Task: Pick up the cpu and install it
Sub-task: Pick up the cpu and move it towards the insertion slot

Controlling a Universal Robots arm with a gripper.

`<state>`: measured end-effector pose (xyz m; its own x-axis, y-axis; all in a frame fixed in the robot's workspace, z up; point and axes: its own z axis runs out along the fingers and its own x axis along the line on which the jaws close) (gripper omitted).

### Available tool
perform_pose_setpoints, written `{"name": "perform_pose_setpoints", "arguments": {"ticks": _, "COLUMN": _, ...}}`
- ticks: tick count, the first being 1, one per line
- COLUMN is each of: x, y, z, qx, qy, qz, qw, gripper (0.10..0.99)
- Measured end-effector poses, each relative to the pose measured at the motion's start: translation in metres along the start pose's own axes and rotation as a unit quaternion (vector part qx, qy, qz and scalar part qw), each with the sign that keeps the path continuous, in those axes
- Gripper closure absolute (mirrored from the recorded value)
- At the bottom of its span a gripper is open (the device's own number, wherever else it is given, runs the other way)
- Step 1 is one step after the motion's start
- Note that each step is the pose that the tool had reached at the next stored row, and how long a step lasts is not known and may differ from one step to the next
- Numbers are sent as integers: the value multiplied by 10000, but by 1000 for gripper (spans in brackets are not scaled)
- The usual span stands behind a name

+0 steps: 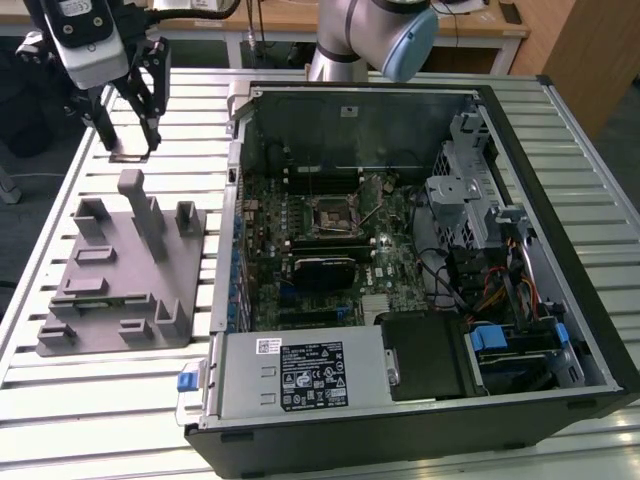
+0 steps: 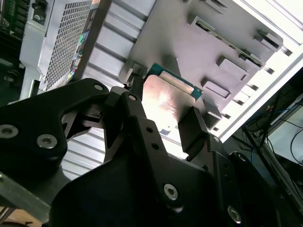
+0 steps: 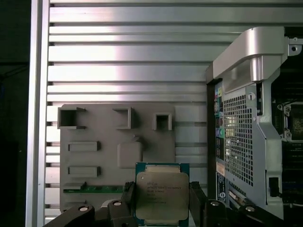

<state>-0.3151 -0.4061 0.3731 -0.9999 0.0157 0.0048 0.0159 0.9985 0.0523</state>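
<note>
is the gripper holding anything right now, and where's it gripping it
The gripper holds the cpu, pinched by two opposite side edges.

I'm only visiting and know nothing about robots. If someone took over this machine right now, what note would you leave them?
Gripper: shut on the cpu, fingers on two opposite edges.
The cpu: held in the air above the slatted table, off the grey holder tray.
Done: pick-up.
Left: the cpu is not yet in the motherboard socket inside the open computer case.
</note>
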Motion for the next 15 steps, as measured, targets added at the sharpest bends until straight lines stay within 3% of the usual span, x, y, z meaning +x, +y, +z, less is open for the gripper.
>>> {"name": "perform_pose_setpoints", "arguments": {"ticks": 11, "x": -294, "y": 46, "z": 4, "qx": 0, "qy": 0, "qz": 0, "qw": 10000, "gripper": 545}}
{"name": "perform_pose_setpoints", "arguments": {"ticks": 15, "x": -458, "y": 61, "z": 8, "qx": 0, "qy": 3, "qz": 0, "qw": 10000, "gripper": 545}}
